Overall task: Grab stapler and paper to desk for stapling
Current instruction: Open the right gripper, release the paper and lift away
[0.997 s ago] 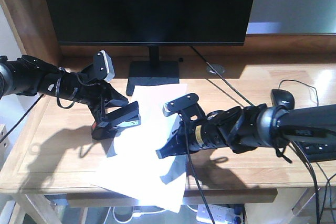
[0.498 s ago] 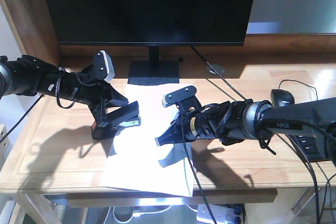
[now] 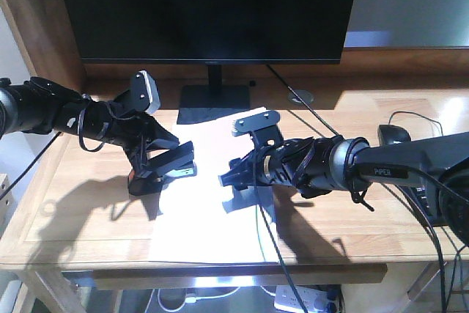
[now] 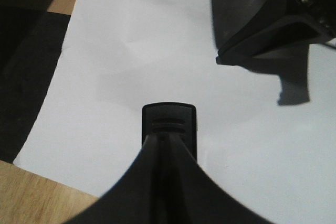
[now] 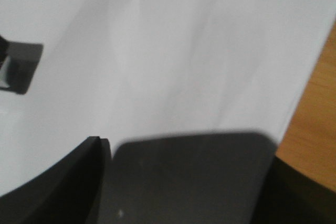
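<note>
The black stapler [image 3: 173, 166], orange-red at its rear, is held in my left gripper [image 3: 163, 155] just above the left edge of the paper [image 3: 201, 218]. In the left wrist view the jaws [image 4: 168, 148] are closed around the stapler [image 4: 169, 121], whose front end pokes out over the paper [image 4: 136, 51]. The white sheets lie flat on the light-wood desk [image 3: 73, 203], their front edge at the desk's front edge. My right gripper [image 3: 230, 179] is low on the paper's right side. Its jaws [image 5: 109, 148] look closed at the paper [image 5: 173, 51] near its right edge.
A black monitor [image 3: 209, 5] on a stand [image 3: 214, 99] rises behind the paper. A black mouse [image 3: 393, 135] and cables lie at the right. A round cable grommet [image 3: 300, 95] sits by the back ledge. The right gripper [image 4: 268, 24] shows in the left wrist view.
The right gripper has moved away from the desk's front edge and the paper has slid with it, no longer hanging over the edge. The left gripper with the stapler has stayed still.
</note>
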`<state>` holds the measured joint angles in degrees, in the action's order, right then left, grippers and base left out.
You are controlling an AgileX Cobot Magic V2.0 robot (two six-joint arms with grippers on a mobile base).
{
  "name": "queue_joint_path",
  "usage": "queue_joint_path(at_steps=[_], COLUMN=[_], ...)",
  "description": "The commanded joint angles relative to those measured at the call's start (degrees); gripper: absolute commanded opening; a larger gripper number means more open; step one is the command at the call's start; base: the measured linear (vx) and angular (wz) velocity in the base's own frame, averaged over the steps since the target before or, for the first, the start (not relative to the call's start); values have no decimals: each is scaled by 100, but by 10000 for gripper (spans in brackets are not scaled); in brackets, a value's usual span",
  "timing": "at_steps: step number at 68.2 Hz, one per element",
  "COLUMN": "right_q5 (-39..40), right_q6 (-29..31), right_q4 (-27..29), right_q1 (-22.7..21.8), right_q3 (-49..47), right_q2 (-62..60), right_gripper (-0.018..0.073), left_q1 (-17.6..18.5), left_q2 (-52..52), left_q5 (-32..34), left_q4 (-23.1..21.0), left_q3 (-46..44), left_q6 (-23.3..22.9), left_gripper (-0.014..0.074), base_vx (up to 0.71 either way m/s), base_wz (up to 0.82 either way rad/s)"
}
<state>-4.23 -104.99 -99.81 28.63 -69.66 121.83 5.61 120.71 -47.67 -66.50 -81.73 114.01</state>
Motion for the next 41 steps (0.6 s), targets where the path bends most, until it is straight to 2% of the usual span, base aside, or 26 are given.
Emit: queue_joint_path(at_steps=[1, 25, 41], right_q5=[-430, -585, -1281], right_q6=[-99, 41, 359], right_q4=[-249, -244, -87], right_q1=[-12, -12, -12], right_q3=[-131, -112, 312], right_q2=[-367, -802, -1586], right_gripper=[543, 543, 543], left_q1=[55, 55, 55], left_q2=[-316, -316, -316], left_q5=[-123, -123, -123], left_q4=[-309, -309, -309], left_q3=[-153, -153, -153], left_q6=[-55, -55, -55], left_gripper=[-6, -6, -6], base_vx=[0, 0, 0], base_wz=[0, 0, 0])
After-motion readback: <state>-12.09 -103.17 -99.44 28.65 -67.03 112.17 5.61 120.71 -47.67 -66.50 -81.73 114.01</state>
